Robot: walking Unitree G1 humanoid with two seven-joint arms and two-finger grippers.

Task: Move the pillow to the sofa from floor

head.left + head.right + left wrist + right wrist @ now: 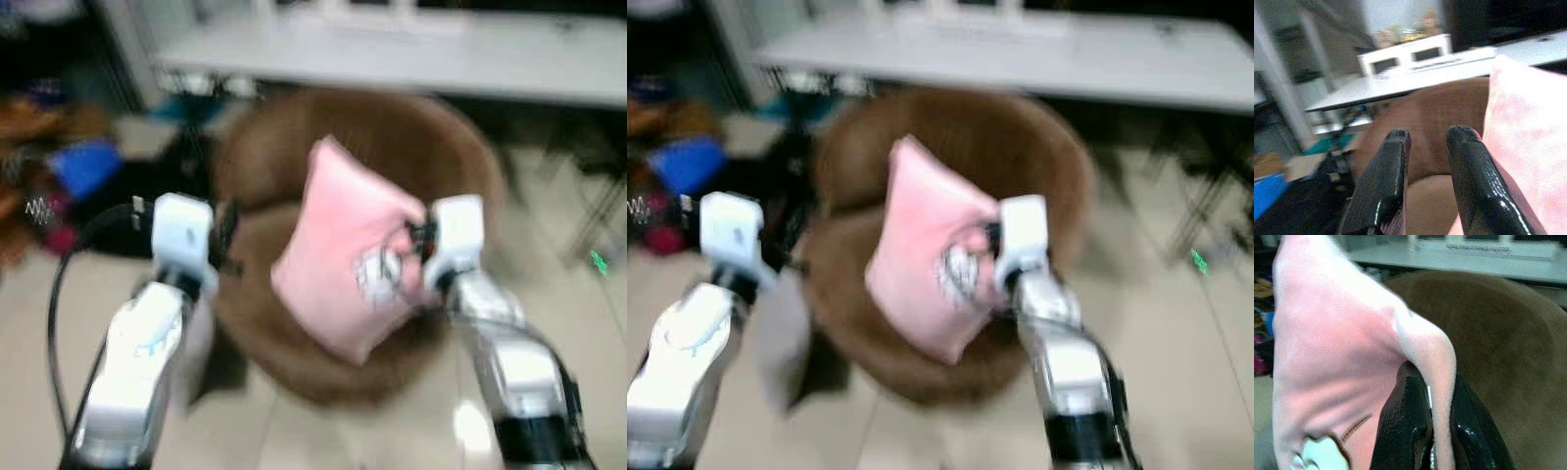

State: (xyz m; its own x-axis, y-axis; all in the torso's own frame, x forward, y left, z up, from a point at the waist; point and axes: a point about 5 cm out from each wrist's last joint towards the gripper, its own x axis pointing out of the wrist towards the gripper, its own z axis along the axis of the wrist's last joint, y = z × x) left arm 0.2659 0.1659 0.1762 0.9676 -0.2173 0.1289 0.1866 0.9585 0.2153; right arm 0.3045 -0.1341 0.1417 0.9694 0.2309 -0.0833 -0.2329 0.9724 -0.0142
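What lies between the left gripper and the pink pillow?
Nothing but brown sofa upholstery. In the left eye view the left gripper, empty, stands just left of the pillow, which the right gripper pinches by an edge.

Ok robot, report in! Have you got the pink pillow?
Right gripper shut on pink pillow, pillow held over brown round sofa. Left gripper open beside it, holding nothing. Nothing in the way.

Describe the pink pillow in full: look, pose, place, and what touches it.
The pink pillow is soft, square, fabric-covered, with a small white cartoon print near its lower right side. It hangs tilted, one corner up, over the seat of the round brown sofa chair. The right gripper pinches a fold of its edge; the left gripper sits open just beside it.
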